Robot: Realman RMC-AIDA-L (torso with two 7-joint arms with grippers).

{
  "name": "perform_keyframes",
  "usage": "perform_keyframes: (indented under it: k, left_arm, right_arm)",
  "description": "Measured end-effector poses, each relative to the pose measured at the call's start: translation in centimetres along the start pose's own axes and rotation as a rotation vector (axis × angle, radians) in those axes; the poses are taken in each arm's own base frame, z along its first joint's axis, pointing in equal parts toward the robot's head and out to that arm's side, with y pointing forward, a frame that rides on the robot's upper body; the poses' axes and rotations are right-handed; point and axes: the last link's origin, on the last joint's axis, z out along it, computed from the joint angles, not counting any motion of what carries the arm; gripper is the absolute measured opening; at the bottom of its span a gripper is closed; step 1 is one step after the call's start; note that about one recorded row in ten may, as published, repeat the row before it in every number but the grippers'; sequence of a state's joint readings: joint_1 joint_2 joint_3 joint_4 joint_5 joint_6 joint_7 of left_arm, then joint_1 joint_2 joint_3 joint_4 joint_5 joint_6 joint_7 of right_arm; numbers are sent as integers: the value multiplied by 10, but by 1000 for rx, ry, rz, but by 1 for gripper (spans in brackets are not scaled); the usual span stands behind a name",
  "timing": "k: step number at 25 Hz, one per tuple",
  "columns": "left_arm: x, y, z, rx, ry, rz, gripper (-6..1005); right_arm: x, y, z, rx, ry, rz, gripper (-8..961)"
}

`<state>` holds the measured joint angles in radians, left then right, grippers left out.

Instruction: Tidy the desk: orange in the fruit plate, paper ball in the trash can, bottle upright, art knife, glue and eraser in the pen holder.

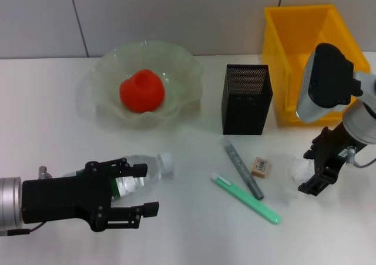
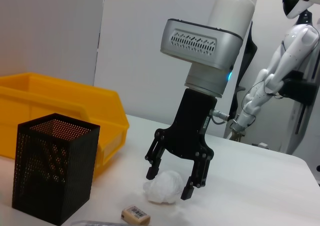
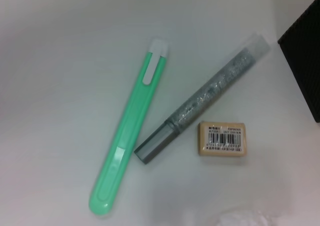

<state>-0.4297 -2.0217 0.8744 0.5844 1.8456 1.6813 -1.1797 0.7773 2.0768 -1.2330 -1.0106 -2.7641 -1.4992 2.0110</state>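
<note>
Paper ball [image 2: 164,187] sits between right claw's [image 2: 172,183] spread fingers.

The paper ball [image 2: 164,186] lies on the desk [image 1: 53,118] between the right gripper's [image 2: 170,180] spread fingers [image 2: 151,162]. The eraser [image 1: 261,167], glue [image 1: 242,168] and art knife [image 1: 245,198] lie left of them. The bottle [image 1: 141,175] lies between the left gripper's [image 1: 144,190] fingers [image 1: 136,211]. The orange [image 1: 141,90] sits in the fruit plate [image 1: 176,62], beyond those fingertips.

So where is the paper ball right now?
Head view: the paper ball lies on the desk, right side, between the open right pincer fingers, beside the eraser.
</note>
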Motion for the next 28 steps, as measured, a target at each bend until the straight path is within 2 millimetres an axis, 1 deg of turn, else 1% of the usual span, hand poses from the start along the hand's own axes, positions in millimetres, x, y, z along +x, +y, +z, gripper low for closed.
perform_keyframes:
  k: [14,20,21,22,23,24,25,28]
  left_arm:
    - [1,-1,-1,5,5,2,813]
    - [2,-2,-1,6,4,4,813]
    - [2,-2,-1,6,4,5,813]
    - [2,-2,-1,5,4,5,813]
    - [3,-2,0,5,4,7,813]
    - [3,-2,0,4,4,8,813]
    - [3,-2,0,4,4,8,813]
    - [3,-2,0,4,4,9,813]
  right_arm:
    - [3,-4,2,25,23,1,643]
    - [2,-2,-3,13,18,2,517]
    - [1,-2,-4,12,15,1,517]
    - [0,-1,-8,5,9,0,518]
    - [-4,1,-19,-7,-14,-2,518]
    - [-6,2,-24,-13,-26,-1,519]
    - [-6,2,-24,-13,-26,-1,519]
    - [-10,2,-49,-17,-86,9,517]
